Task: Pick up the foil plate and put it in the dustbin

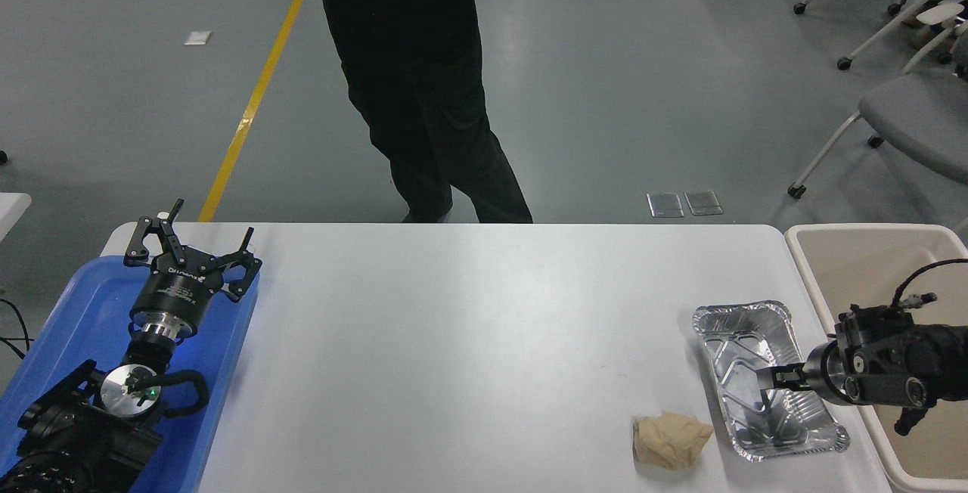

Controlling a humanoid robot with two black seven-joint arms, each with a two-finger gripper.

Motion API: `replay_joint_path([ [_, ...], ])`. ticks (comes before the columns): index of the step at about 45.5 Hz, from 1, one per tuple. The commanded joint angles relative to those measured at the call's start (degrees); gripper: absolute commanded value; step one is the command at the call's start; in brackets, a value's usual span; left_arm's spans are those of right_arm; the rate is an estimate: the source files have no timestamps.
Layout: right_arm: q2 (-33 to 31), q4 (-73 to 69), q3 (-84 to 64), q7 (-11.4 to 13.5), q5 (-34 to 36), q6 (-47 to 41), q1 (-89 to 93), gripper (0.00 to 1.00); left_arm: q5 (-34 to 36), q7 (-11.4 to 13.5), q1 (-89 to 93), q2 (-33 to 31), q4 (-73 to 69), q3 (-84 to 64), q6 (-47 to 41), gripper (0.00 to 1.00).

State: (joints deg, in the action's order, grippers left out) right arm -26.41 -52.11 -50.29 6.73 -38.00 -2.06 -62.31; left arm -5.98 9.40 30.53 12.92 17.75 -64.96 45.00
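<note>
A robot's right gripper (765, 379) reaches in over the right-hand wall of the foil plate (764, 381), which lies on the white table (469, 342) just beside the dustbin (870, 266), with only a strip of tabletop between its rolled rim and the bin's thick cream edge. The black fingers point toward the middle of the plate and sit low over its embossed bottom. From this high angle it cannot be told whether they are parted or closed, nor whether they already pinch the foil wall.

A crumpled tan paper wad (671, 440) rests close to the plate's near left corner, apart from it. The left gripper (193, 247) is parked well away from the plate at the table's far left, above a blue tray (53, 327), its jaws spread wide and holding nothing. A person in dark trousers (423, 100) stands beyond the table's far edge.

The plate looks very light and thin, so it should lift with almost no effort but will likely dent or fold under a hard squeeze, and its smooth foil may slip. The rolled rim and ribbed long wall nearest the bin appear to be the stiffest parts and the sensible place to pinch, one finger inside and one outside. The carry to the bin looks short, as it stands directly beside the plate.
</note>
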Motion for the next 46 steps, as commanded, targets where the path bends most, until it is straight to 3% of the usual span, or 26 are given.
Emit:
replay_joint_path([
  [1,0.39,1.93,1.07,0.12,0.47,0.13,2.37,0.74,0.0,0.0,0.06,0.0,0.0,0.01,0.0,0.99],
  [3,0.39,1.93,1.07,0.12,0.91,0.13,2.55,0.62,0.0,0.0,0.06,0.0,0.0,0.01,0.0,0.99],
  [8,0.3,1.93,1.07,0.39,2.92,0.13,2.46,0.21,0.0,0.0,-0.03,0.0,0.0,0.01,0.0,0.99],
  [13,-0.05,1.93,0.98,0.39,9.07,0.22,2.28,0.0,0.0,0.0,0.06,0.0,0.0,0.01,0.0,0.99],
  [35,-1.54,0.17,1.07,0.21,15.5,0.13,1.41,0.0,0.0,0.0,0.06,0.0,0.0,0.01,0.0,0.99],
  [46,-5.93,-8.34,0.01,0.04,19.54,-0.49,-5.35,0.0,0.0,-0.09,0.06,0.0,0.0,0.01,0.0,0.99],
])
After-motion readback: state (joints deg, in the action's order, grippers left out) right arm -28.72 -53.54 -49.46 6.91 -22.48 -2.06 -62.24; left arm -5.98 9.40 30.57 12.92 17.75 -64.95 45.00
